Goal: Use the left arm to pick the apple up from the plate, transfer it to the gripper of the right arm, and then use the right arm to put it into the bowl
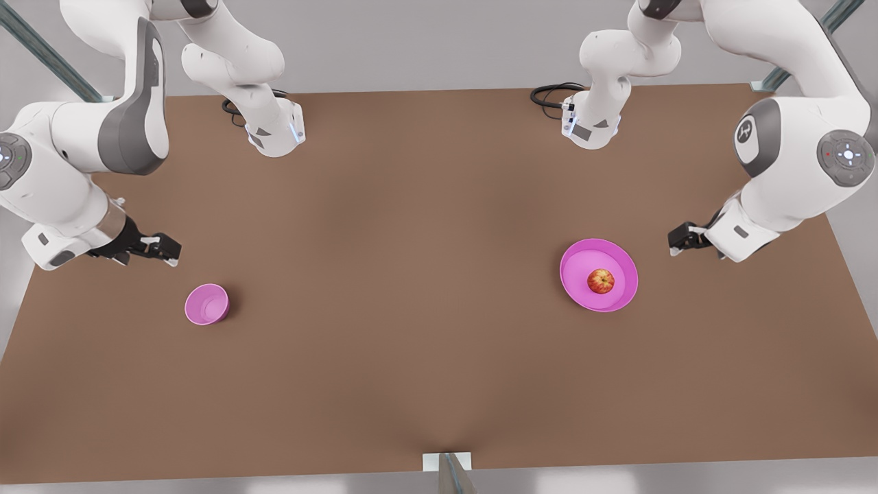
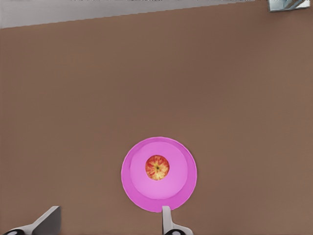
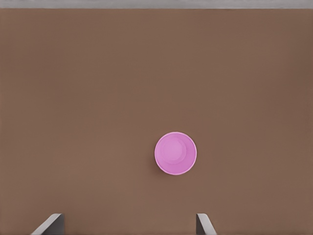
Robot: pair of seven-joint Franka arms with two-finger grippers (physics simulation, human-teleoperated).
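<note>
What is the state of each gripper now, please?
Left gripper: open, holding nothing, beside the plate with the apple.
Right gripper: open, holding nothing, near the bowl.

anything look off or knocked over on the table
Nothing stands out. The apple sits on the plate, the bowl stands upright, and the left gripper and right gripper hang open beside them.

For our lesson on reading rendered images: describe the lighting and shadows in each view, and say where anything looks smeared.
Front view: soft, even light; the bowl and plate cast only faint shadows on the table, with no glare. Left wrist view: the apple is crisp on the flat-lit plate. Right wrist view: the bowl is evenly lit, with barely any shadow.
</note>
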